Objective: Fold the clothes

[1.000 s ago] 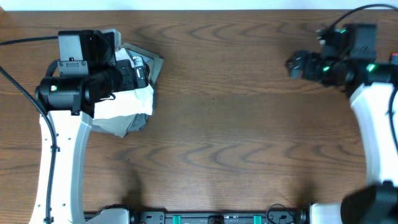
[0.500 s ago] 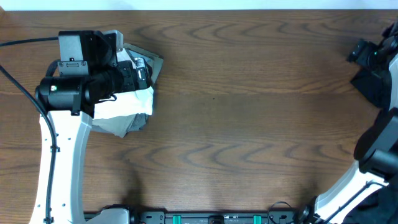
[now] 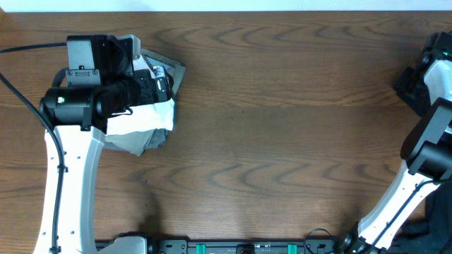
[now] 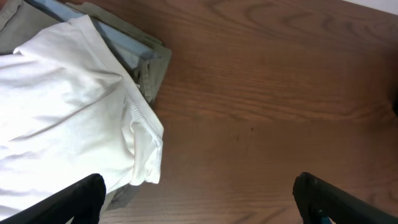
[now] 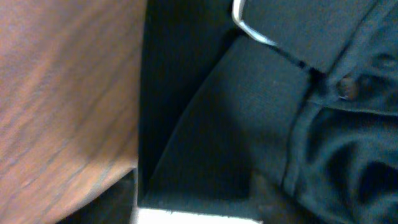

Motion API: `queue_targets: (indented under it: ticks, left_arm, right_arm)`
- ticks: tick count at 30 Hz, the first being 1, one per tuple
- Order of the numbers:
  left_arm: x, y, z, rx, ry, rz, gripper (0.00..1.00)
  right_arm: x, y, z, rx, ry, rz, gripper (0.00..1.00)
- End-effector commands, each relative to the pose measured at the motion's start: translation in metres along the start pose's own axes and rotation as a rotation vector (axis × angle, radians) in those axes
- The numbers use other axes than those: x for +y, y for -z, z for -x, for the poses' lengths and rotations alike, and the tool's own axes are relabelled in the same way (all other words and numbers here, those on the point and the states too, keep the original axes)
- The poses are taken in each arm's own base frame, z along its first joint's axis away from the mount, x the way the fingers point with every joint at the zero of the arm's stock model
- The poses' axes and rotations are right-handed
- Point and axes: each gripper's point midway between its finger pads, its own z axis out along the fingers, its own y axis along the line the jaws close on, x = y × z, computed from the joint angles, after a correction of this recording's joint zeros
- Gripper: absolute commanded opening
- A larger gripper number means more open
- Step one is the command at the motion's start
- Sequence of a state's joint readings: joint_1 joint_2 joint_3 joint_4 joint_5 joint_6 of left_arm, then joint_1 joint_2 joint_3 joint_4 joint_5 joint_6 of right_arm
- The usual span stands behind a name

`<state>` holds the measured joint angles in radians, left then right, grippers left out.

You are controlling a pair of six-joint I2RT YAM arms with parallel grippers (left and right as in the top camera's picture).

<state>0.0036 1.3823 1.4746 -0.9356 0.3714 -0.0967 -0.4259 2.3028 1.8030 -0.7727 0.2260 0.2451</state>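
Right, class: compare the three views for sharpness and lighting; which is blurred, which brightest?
Overhead: sharp and evenly lit, the grain of the table crisp. Left wrist: sharp too, with the white cloth the brightest patch. Right wrist: blurred and dim, the dark cloth close up and the wood grain smeared.

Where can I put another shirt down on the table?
The whole middle of the table is bare wood, from the clothes pile across to the right arm. The left side is crowded: the left arm hangs over the pile.
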Motion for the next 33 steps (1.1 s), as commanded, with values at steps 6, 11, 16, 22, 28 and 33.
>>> queue_targets:
  ticks: [6, 11, 16, 22, 28, 33]
  left_arm:
    - [-0.008, 0.008, 0.006, -0.024, -0.025, -0.021, 0.98]
    - [-0.007, 0.008, 0.007, -0.026, -0.025, -0.020, 0.98]
    - [-0.007, 0.008, 0.007, -0.027, -0.026, -0.020, 0.98]
    - [-0.007, 0.008, 0.006, -0.024, -0.025, -0.020, 0.98]
    - [-0.006, 0.008, 0.007, -0.026, -0.026, -0.015, 0.98]
    - [-0.006, 0.008, 0.006, -0.025, -0.025, -0.012, 0.98]
  right_arm:
    - [0.001, 0.000, 0.000, 0.003, -0.002, -0.021, 0.01]
    - [0.049, 0.067, 0.015, -0.079, 0.119, 0.216, 0.01]
    - [0.099, 0.139, 0.013, -0.161, 0.220, 0.407, 0.01]
    - [0.185, 0.190, -0.047, -0.086, 0.423, 0.666, 0.01]
    - [0.257, 0.218, -0.132, 0.011, 0.635, 0.737, 0.01]
    - [0.304, 0.247, -0.204, 0.007, 0.909, 0.795, 0.01]
